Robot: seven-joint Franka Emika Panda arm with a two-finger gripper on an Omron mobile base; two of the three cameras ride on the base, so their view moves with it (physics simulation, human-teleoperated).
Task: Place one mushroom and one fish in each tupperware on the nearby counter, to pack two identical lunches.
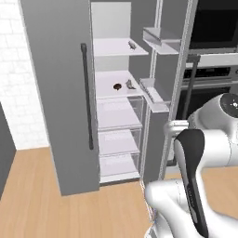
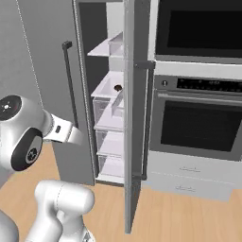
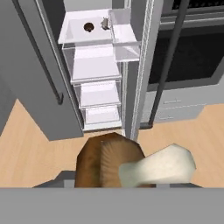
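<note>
Step in hand: carrying a mushroom away from the open fridge — by my reading this is the transport leg of packing one lunch, not a pick.
Pincer: the gripper sits at the bottom of the hand view, its tips hidden behind the mushroom. The brown cap and pale stem press right up against the camera, so I judge the jaws closed on the mushroom, though the contact itself cannot be seen.
Mushroom in hand: immediately in front of the pincer, cap to one side and stem to the other, lying crosswise.
Left on the shelf: far ahead of the pincer, on a white fridge shelf, a second mushroom with a small grey fish just beside it. Another fish lies on the shelf above.
Fridge door: the right door stands open edge-on, ahead of the pincer and between it and the oven.
Next move: the base would need to turn from the fridge toward the counter, bring a tupperware under the pincer, then lower and release — keeping the mushroom clear of the door edge on the way.
</note>
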